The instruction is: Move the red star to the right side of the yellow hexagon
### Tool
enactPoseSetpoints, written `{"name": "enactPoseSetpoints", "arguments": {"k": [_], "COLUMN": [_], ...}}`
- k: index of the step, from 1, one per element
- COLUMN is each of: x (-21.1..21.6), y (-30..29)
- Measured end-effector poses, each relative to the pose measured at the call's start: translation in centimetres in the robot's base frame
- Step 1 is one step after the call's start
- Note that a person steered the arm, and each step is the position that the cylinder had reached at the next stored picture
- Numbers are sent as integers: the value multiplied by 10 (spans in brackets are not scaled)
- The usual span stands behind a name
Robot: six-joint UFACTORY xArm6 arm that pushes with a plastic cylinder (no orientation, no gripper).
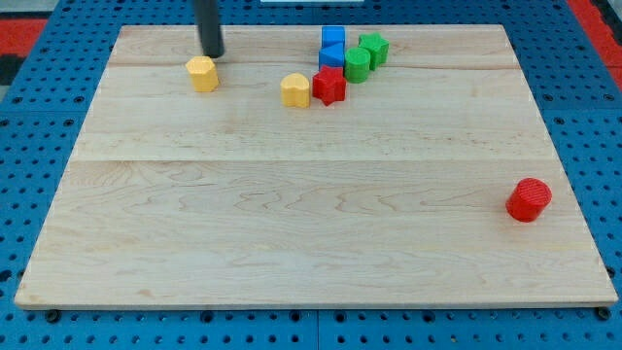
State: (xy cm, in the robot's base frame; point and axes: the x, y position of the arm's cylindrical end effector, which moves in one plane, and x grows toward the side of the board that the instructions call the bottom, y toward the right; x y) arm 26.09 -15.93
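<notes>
Pale wooden board (pixel 292 224) on blue pegboard. Near its top-left corner my tip (pixel 212 54) holds nothing and stands just behind the yellow hexagon (pixel 202 74). Along the top edge, a yellow heart (pixel 295 89) touches the red star (pixel 329 86), crowded by blue blocks (pixel 332 47) and green blocks (pixel 365 56). A red cylinder (pixel 529 199) sits near the right edge.

Wooden board (pixel 311 224) wide open across middle and bottom | top-centre cluster: red star (pixel 329 86) touching yellow heart (pixel 295 89), blue blocks (pixel 332 47) and green blocks (pixel 365 56) packed behind | red cylinder (pixel 529 199) alone near right edge | my tip (pixel 212 54) just behind yellow hexagon (pixel 202 73)
</notes>
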Motion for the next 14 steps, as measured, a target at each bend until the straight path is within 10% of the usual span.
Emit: {"name": "enactPoseSetpoints", "arguments": {"k": [7,14], "x": [35,84], "y": [237,195]}}
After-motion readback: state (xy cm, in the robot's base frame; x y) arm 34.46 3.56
